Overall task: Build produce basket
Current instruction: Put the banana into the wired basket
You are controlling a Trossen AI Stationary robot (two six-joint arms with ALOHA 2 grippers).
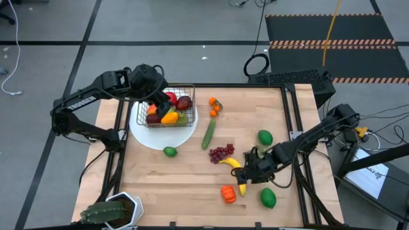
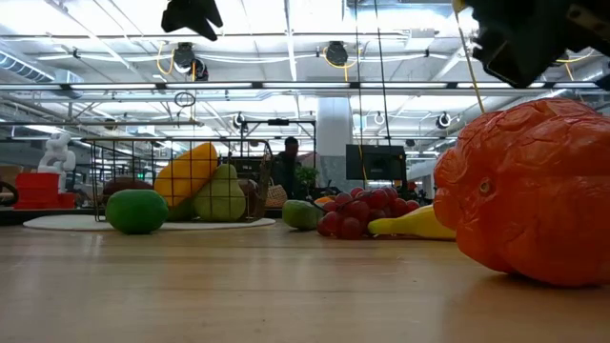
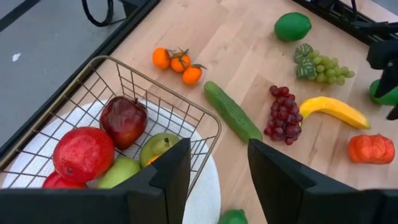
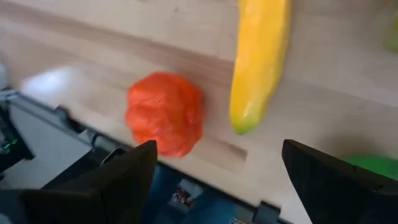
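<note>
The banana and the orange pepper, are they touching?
Apart. The right wrist view shows bare wood between the banana and the orange pepper.

Wire basket [image 1: 171, 108] upright on white plate [image 1: 163, 137], holding apples, pear, mango. Banana [image 1: 231, 163], grapes [image 1: 220, 153], cucumber [image 1: 208, 133], limes loose on my table [image 1: 192, 185].

Bare tabletop [image 1: 179, 185] beside scattered produce [image 1: 220, 153]
</note>
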